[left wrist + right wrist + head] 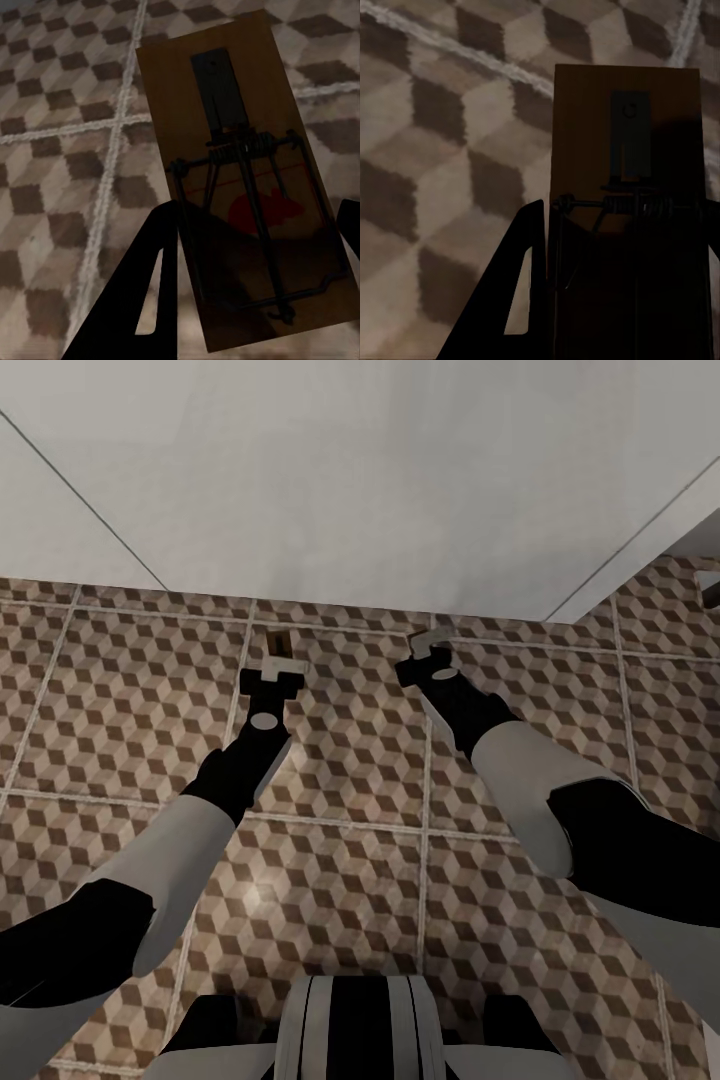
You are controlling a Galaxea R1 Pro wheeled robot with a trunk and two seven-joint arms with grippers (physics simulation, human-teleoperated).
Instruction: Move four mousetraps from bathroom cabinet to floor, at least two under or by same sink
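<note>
The bathroom floor [340, 760] of cube-patterned tiles spreads below me, and both arms reach down to it. My left gripper [272, 668] hangs low over a tile, shut on a brown mousetrap [240, 187] with a black wire spring and a red mark. One dark finger [154, 292] presses its long edge, and the trap's far end [281, 645] pokes out beyond the fingertips. My right gripper [430, 648] is shut on a second mousetrap [622, 187], just above the floor near a grout line. The cabinet is out of view.
A broad white surface [360, 490] with thin seams rises at the far edge of the tiles. I cannot tell whether it belongs to the bathroom sink. My own base [360, 1025] shows at the near edge. Open tiles lie left and right of the arms.
</note>
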